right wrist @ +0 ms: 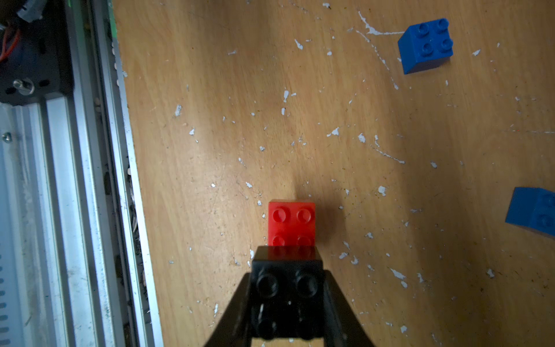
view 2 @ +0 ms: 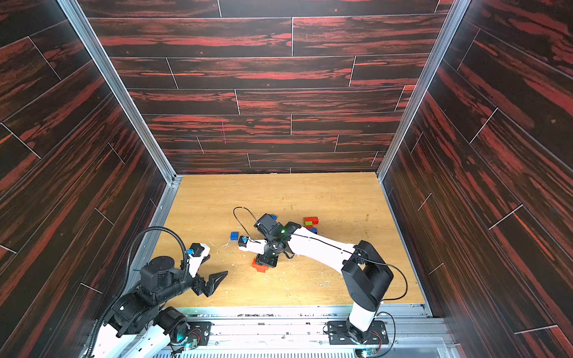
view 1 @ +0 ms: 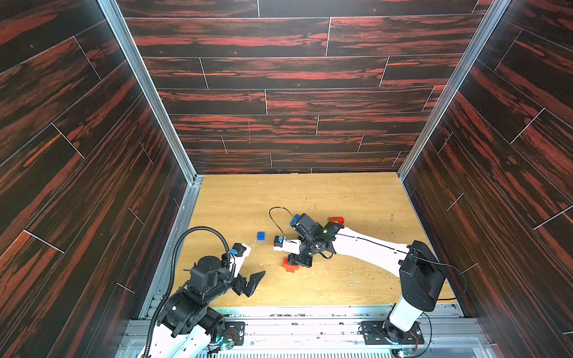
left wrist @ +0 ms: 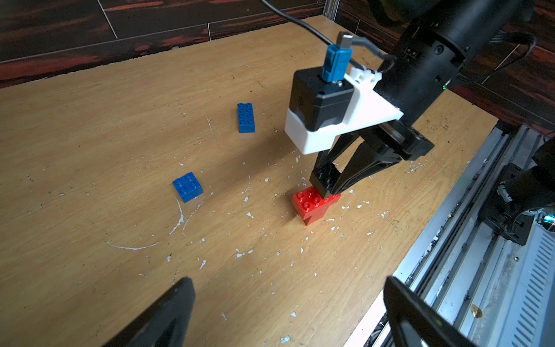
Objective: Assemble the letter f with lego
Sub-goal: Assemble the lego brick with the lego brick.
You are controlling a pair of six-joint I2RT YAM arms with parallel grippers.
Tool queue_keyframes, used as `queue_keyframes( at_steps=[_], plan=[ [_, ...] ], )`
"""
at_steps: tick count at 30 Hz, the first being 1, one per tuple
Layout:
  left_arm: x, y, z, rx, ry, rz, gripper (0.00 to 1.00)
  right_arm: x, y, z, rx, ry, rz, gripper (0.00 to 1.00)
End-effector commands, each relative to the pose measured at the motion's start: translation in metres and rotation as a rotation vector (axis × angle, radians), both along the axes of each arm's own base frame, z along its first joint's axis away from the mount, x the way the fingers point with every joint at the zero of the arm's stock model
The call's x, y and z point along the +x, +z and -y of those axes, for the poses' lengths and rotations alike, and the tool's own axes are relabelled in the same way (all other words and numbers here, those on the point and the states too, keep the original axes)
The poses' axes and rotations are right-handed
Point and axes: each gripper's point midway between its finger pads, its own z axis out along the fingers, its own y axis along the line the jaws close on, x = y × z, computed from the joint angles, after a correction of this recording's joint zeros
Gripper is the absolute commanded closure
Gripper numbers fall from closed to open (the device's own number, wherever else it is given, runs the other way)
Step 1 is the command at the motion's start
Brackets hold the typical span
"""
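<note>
My right gripper (right wrist: 288, 300) is shut on a black lego brick (right wrist: 287, 285), which shows between its fingers (left wrist: 357, 177) in the left wrist view as well. The black brick (left wrist: 324, 177) sits tilted at the top edge of a red lego stack (left wrist: 312, 205), covering part of its studs. That red stack (view 1: 290, 267) stands on the wooden table (view 1: 356, 198), partly hidden by the gripper in both top views. My left gripper (view 1: 254, 283) hangs open and empty near the front left. Its fingertips (left wrist: 183, 288) frame bare wood.
A blue square brick (view 1: 261, 236) lies left of the right wrist, and a blue oblong one (view 1: 294, 219) lies behind it. At the back right stands a small stack of red, lime green and blue bricks (view 2: 311, 221). A metal rail (view 1: 310, 313) runs along the front edge.
</note>
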Motion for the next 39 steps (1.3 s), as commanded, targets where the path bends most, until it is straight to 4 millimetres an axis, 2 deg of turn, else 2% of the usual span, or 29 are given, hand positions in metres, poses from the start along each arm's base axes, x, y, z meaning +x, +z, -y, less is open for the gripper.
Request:
queue_keyframes(
  at_steps=[1, 18, 39],
  plan=[
    [-0.001, -0.002, 0.002, -0.003, -0.011, -0.003, 0.0, -0.007, -0.012, -0.001, -0.013, 0.027, -0.03, 0.68],
    [0.0, -0.003, 0.002, 0.001, -0.007, -0.006, 0.0, -0.002, -0.027, -0.004, -0.044, 0.045, -0.03, 0.68],
    [0.001, -0.003, 0.001, 0.002, 0.001, -0.003, 0.0, -0.012, -0.049, 0.01, -0.118, 0.057, -0.104, 0.68]
  ],
)
